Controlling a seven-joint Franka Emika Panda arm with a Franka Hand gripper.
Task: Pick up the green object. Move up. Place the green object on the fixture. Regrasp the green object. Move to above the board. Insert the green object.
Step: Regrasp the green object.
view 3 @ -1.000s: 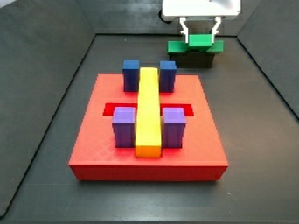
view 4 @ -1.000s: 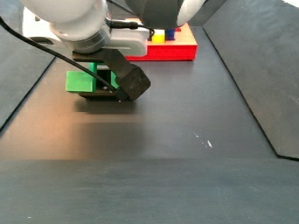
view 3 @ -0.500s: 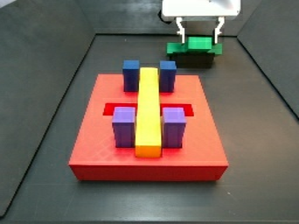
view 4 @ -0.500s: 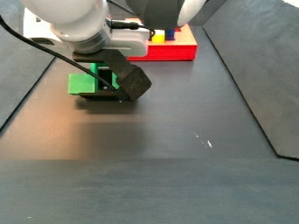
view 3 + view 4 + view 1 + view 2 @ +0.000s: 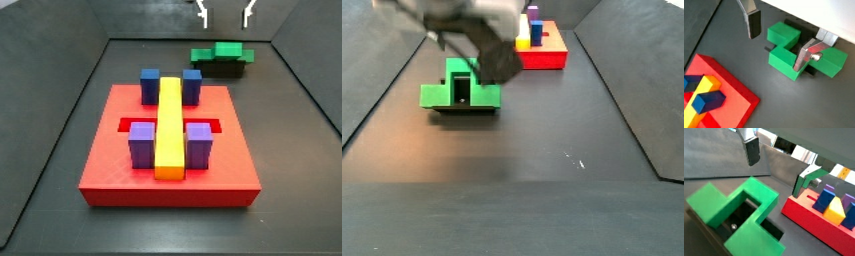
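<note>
The gripper (image 5: pixel 223 14) is hovering wide open and empty above the bright green plastic bridge-shaped block (image 5: pixel 219 51) resting on the small dark fixture (image 5: pixel 222 68). The block is looking light, rigid and smooth, so gripping across its bar seems best.

End effector (image 5: pixel 225 14) raised near the top edge in a side view, fingers (image 5: pixel 751 22) spread apart (nothing held between the pads), pointing downward; arm motion-blurred.

A side view looks down over the flat red rectangular board (image 5: pixel 167 150) towards the bright green bridge-shaped block (image 5: pixel 219 52); another faces back. Both wrist views sit close above it, gripper (image 5: pixel 777 40) in frame.
</note>
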